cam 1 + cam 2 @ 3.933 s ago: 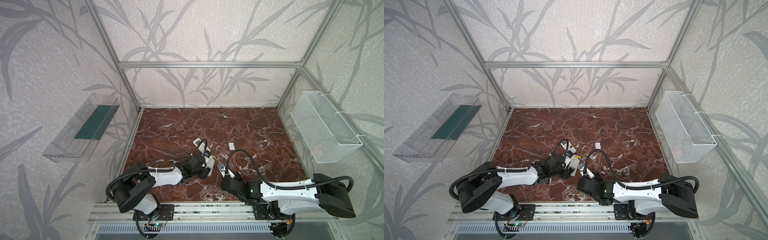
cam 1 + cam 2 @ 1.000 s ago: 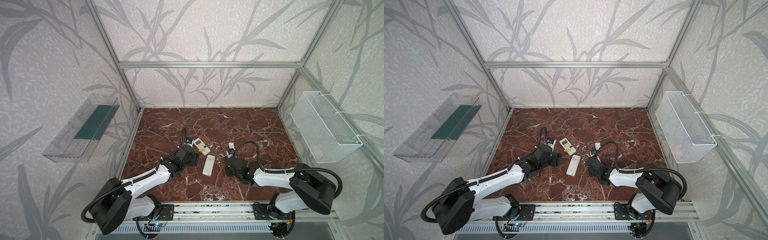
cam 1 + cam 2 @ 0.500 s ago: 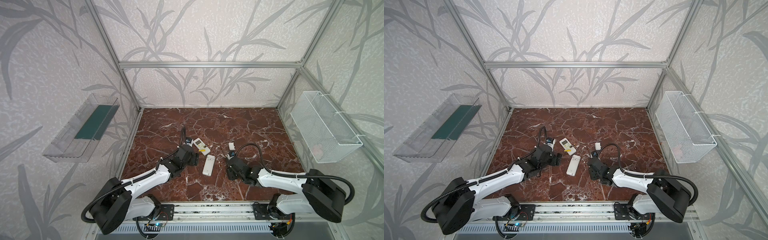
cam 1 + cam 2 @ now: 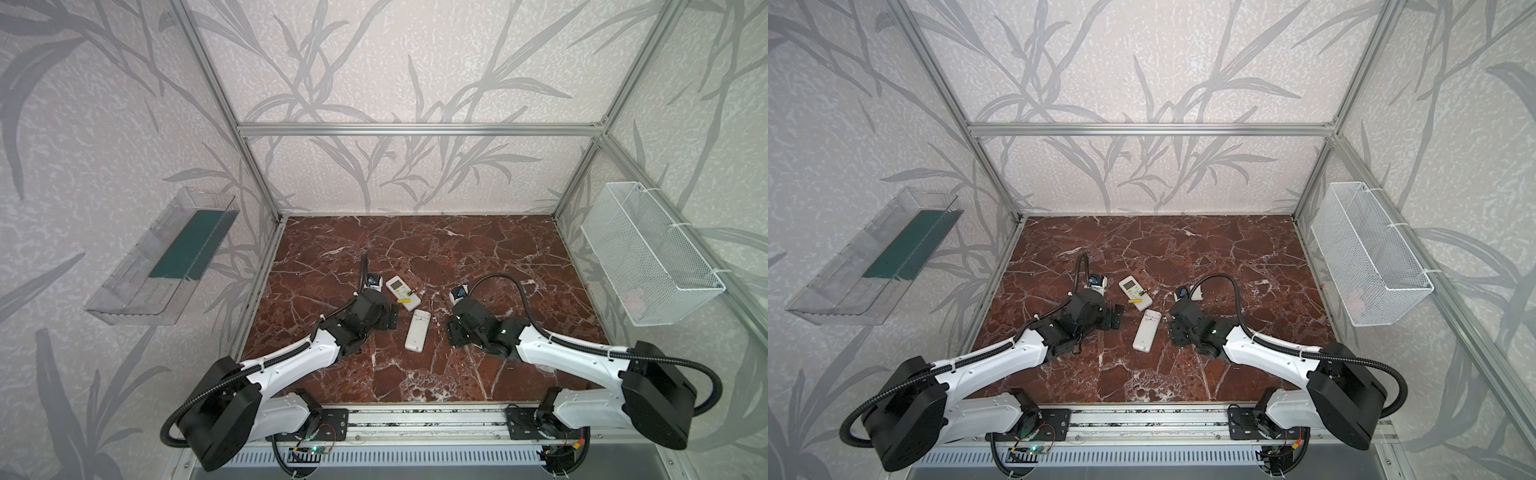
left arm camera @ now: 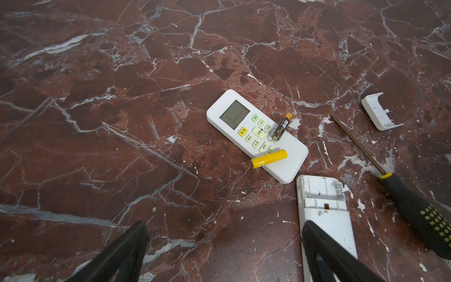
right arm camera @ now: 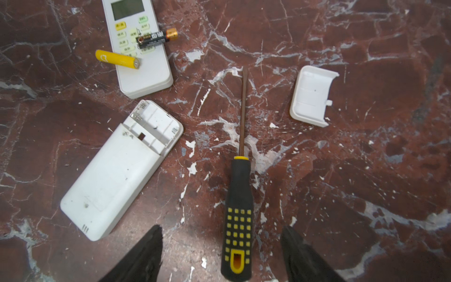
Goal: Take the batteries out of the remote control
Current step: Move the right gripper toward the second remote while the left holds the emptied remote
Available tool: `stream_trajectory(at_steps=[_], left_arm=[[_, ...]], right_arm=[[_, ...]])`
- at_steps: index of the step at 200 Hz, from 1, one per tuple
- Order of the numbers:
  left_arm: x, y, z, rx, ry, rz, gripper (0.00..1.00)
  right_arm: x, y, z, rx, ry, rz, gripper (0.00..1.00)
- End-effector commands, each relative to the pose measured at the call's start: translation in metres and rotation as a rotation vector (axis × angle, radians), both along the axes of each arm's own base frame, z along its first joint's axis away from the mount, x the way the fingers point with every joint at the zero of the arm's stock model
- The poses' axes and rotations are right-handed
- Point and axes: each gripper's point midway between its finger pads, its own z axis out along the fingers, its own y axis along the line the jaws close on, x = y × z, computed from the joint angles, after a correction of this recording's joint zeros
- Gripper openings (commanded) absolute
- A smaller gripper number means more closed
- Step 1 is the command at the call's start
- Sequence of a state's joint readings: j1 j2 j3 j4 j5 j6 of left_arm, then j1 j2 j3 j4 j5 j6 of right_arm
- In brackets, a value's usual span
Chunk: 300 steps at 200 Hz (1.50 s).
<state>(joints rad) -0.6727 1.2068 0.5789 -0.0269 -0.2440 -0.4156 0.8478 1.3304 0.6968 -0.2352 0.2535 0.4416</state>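
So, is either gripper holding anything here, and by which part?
Nothing. The left gripper is open and empty; the right gripper is open, the screwdriver lying loose between its jaws.

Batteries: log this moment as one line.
yellow battery, black battery: lying on face-up remote | face-down remote: compartment empty, cover off | screwdriver: between open right jaws, ungripped | left jaws: open

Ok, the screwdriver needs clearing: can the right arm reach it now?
Probably yes: the screwdriver lies flat on the table, handle between the fingers of the open right pincer, nothing covering it.
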Motion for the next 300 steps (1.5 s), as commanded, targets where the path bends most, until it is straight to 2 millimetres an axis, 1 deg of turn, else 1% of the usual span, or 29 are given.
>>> stream_trajectory(at_steps=[1,25,40,79,109,127,170,175,177,182,226,282,300], left_arm=[[0.007,0.016,0.016,-0.014,-0.026,0.098,0.99],[0.009,0.028,0.019,-0.01,0.002,0.163,0.99],[0.01,0.035,0.014,0.0,0.041,0.202,0.99],[0.016,0.038,0.008,-0.027,0.068,0.242,0.99],[0.024,0.041,0.008,-0.065,0.072,0.276,0.99],[0.028,0.042,0.009,-0.06,0.076,0.282,1.0],[0.035,0.04,0.006,-0.065,0.09,0.295,0.99],[0.035,0.04,0.006,-0.072,0.089,0.295,0.99],[0.035,0.039,0.006,-0.075,0.088,0.294,0.99],[0.036,0.039,0.005,-0.079,0.089,0.295,0.99],[0.043,0.04,0.0,-0.087,0.104,0.305,0.99],[0.059,0.047,-0.001,-0.142,0.124,0.344,0.99],[0.061,0.047,-0.003,-0.145,0.137,0.345,0.99]], right_arm=[[0.003,0.006,0.003,-0.023,0.027,0.026,0.78],[0.006,0.015,0.003,-0.03,0.054,0.047,0.78],[0.007,0.022,0.003,-0.027,0.068,0.066,0.79],[0.014,0.044,0.01,0.006,0.067,0.133,0.79],[0.026,0.068,0.021,0.055,0.021,0.203,0.79],[0.034,0.078,0.024,0.05,0.012,0.219,0.79],[0.064,0.099,0.025,0.036,-0.013,0.193,0.75],[0.066,0.101,0.029,0.044,-0.02,0.192,0.75],[0.068,0.101,0.021,0.031,-0.008,0.189,0.75],[0.072,0.103,0.018,0.023,-0.007,0.182,0.75],[0.105,0.115,0.009,0.012,-0.023,0.164,0.74],[0.136,0.143,0.001,-0.057,-0.056,0.315,0.74],[0.142,0.155,-0.002,-0.07,-0.055,0.383,0.75]])
